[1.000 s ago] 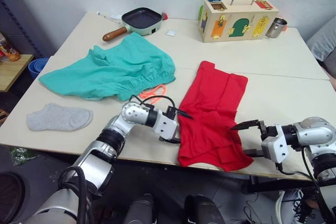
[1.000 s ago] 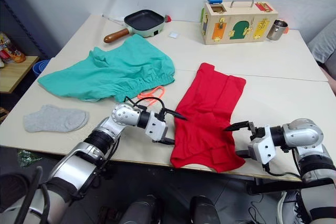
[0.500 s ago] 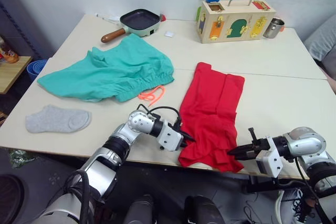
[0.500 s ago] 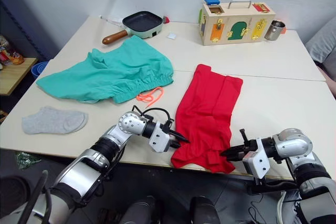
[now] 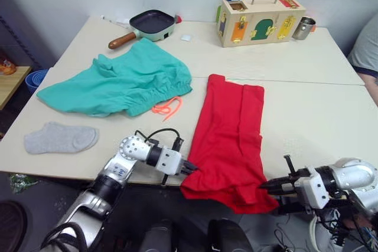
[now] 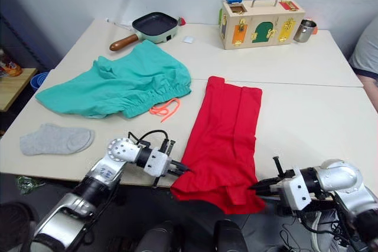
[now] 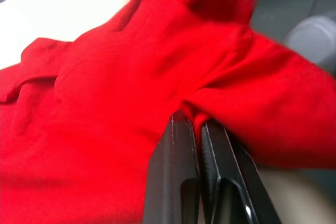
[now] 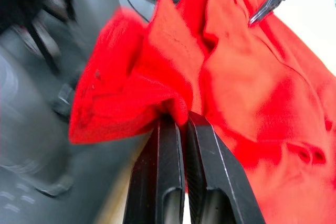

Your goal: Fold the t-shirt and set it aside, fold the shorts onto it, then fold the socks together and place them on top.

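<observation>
The red t-shirt (image 5: 230,134) lies lengthwise on the table, its near end hanging past the front edge. My left gripper (image 5: 188,170) is shut on the shirt's near left corner, and the left wrist view shows red cloth pinched between its fingers (image 7: 181,171). My right gripper (image 5: 267,185) is shut on the near right corner, with cloth bunched between its fingers (image 8: 163,171). The teal-green shorts (image 5: 118,84) with an orange drawstring (image 5: 167,107) lie at the left. Two grey socks (image 5: 59,137), one over the other, rest near the front left.
A frying pan (image 5: 147,25), a wooden latch box (image 5: 260,19) and a metal cup (image 5: 302,28) stand along the table's far edge. A small white tag (image 5: 186,38) lies near the pan. The table (image 5: 319,116) is bare at the right.
Both grippers went from open to shut on the shirt's near corners. They have drawn the shirt toward the front edge, stretching it straighter, with its near end off the table. The camera has shifted a little.
</observation>
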Robot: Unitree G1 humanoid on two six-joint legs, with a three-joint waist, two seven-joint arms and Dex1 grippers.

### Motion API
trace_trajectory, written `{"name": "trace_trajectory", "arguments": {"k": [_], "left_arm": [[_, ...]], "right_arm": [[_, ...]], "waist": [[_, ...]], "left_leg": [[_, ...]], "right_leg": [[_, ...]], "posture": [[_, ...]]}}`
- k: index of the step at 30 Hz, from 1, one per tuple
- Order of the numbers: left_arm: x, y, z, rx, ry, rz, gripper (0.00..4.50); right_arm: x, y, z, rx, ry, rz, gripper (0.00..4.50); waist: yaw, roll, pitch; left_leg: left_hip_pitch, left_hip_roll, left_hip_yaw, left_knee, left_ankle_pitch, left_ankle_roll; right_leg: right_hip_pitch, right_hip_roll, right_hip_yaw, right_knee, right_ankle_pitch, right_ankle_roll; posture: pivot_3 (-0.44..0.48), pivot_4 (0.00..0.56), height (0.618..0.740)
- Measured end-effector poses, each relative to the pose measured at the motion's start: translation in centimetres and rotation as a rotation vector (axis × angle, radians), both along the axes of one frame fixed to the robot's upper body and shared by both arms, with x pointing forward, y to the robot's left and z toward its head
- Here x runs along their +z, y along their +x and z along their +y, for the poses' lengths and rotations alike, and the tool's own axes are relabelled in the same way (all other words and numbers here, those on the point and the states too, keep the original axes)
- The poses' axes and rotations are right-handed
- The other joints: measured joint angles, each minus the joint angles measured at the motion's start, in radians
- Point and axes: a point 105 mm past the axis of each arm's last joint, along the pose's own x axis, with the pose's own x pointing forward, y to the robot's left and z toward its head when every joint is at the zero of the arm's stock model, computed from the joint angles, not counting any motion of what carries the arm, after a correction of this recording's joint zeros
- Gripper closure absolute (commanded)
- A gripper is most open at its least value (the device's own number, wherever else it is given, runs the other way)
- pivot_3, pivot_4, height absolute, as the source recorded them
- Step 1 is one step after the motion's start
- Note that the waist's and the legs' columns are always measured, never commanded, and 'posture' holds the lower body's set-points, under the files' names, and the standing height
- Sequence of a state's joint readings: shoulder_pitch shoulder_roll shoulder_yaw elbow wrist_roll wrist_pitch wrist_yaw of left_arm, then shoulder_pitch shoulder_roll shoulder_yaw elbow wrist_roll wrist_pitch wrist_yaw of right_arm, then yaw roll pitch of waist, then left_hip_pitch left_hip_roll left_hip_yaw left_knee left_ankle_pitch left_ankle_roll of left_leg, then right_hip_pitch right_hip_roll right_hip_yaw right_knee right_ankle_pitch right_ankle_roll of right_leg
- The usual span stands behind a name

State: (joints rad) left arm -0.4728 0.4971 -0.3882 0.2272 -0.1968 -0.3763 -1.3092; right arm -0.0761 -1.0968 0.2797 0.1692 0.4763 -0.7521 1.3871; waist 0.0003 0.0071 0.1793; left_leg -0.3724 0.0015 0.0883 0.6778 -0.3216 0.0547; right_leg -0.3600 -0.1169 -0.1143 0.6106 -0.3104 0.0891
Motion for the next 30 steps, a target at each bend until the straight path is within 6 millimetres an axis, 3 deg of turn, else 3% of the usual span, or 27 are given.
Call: {"name": "trace_trajectory", "arguments": {"k": [7,13,16,18,21,26,28,30], "left_arm": [[0.3,-3.3,0.4,-0.08,0.054,0.099,4.49],[1.3,-3.8,0.2,-0.089,0.027,0.124,4.49],[4.2,-1.3,0.1,0.015,-0.07,0.185,4.49],[6.9,1.5,0.2,0.111,-0.161,0.221,4.49],[9.2,5.3,0.9,0.259,-0.261,0.313,4.49],[10.5,12.6,0.9,0.55,-0.394,0.448,4.49],[10.5,14.8,0.4,0.652,-0.434,0.478,4.49],[9.9,15.8,-0.1,0.702,-0.425,0.471,4.49]], "right_arm": [[0.1,-1.7,-1.0,-0.067,-0.037,0.175,4.5],[2.6,-0.1,-1.7,-0.163,0.005,0.16,4.5],[5.4,2.6,-1.8,-0.285,0.086,0.174,4.5],[7.7,4.6,-1.7,-0.35,0.155,0.15,4.5],[9.7,7.6,-1.1,-0.433,0.305,0.151,4.5],[12.0,15.3,0.0,-0.678,0.522,0.133,4.5],[11.4,18.1,0.2,-0.811,0.538,0.142,4.5],[10.1,19.6,0.0,-0.906,0.525,0.146,4.5]], "waist": [[0.0,0.004,0.003],[0.001,0.008,0.008],[0.0,0.007,0.012],[0.001,0.007,0.012],[0.001,0.005,0.012],[-0.002,0.002,0.014],[0.002,0.001,0.015],[0.009,0.001,0.015]], "left_leg": [[0.0,0.0,0.0,0.0,-0.002,0.001],[-0.001,0.0,0.0,-0.001,-0.002,0.001],[-0.003,0.0,0.0,0.001,-0.001,0.002],[-0.003,0.0,-0.001,0.002,-0.001,0.001],[-0.004,-0.001,-0.001,0.002,-0.001,0.001],[-0.017,-0.003,0.001,0.005,0.004,0.002],[-0.021,-0.004,0.001,0.005,0.006,0.002],[-0.025,-0.005,0.001,0.004,0.006,0.002]], "right_leg": [[0.001,0.0,0.0,-0.004,0.0,0.0],[0.001,0.0,0.0,-0.004,0.0,0.0],[-0.001,0.0,0.0,-0.003,0.001,0.001],[0.0,0.0,-0.001,-0.003,0.001,0.002],[-0.001,0.0,-0.003,-0.003,0.001,0.002],[-0.013,0.001,-0.004,0.006,0.002,0.004],[-0.019,0.001,-0.005,0.01,0.003,0.005],[-0.023,0.001,-0.006,0.011,0.003,0.005]], "posture": [[0.0,0.15,0.74],[0.0,0.15,0.74],[0.0,0.15,0.74],[0.0,0.15,0.74],[0.0,0.15,0.74],[0.0,0.15,0.74],[0.0,0.15,0.74],[0.0,0.15,0.74]]}}
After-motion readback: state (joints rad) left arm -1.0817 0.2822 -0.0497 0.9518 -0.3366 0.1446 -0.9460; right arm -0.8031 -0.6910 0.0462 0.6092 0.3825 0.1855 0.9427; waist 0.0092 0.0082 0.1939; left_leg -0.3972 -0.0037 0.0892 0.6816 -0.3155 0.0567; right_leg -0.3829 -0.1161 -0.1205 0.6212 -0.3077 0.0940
